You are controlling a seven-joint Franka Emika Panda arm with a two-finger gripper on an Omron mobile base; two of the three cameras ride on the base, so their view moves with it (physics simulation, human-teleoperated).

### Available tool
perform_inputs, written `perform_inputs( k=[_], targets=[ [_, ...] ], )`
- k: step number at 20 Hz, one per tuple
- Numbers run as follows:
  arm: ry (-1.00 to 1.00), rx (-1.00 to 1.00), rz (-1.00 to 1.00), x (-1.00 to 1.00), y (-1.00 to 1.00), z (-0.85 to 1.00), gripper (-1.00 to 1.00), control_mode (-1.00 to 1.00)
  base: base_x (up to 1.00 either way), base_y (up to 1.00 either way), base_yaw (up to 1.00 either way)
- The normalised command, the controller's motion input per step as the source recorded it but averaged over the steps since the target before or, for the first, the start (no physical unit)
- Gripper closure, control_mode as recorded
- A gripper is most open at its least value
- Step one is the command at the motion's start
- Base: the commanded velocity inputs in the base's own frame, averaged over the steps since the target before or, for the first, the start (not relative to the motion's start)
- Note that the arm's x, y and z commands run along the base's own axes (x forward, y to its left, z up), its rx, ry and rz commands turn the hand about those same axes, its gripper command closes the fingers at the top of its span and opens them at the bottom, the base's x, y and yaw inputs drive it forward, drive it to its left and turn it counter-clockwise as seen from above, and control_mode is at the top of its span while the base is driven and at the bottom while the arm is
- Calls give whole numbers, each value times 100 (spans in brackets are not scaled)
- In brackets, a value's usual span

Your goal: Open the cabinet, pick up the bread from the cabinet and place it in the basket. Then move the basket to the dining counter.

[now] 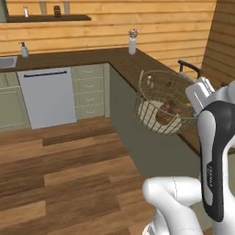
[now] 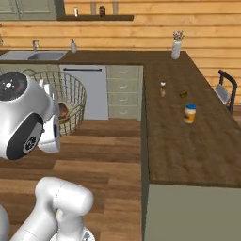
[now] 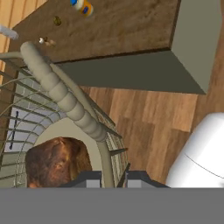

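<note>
The wire-mesh basket (image 1: 158, 98) hangs in the air, tilted, beside the long side of the dining counter (image 1: 124, 59). My gripper (image 3: 113, 180) is shut on its rim, and the tan rim (image 3: 65, 94) runs up from between the fingertips. The reddish-brown bread (image 3: 56, 162) lies on the cream base inside the basket (image 2: 70, 96), and the bread (image 1: 167, 111) shows through the mesh. In the right base view my arm's large joint covers the basket's left part. The dining counter (image 2: 188, 141) stretches to the right of the basket. The lower edge of an olive wall cabinet (image 2: 28, 7) shows at the top left.
On the dining counter stand a yellow jar (image 2: 189, 113), a small bottle (image 2: 163, 88), a small dark item (image 2: 183, 94) and a white vase (image 2: 176, 47). A black chair (image 2: 227, 89) sits at its far side. A grey dishwasher (image 1: 47, 96), olive drawers (image 1: 89, 92) and a sink (image 2: 33, 55) line the back wall.
</note>
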Motion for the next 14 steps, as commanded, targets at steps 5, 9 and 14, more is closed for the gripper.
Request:
perform_inputs(
  k=[5,9,14],
  targets=[
    [0,0,0,0,0,0,100,100,0,-88,-13],
    [0,0,0,0,0,0,100,100,11,-66,-4],
    [0,0,0,0,0,0,100,100,17,-65,1]
  ],
)
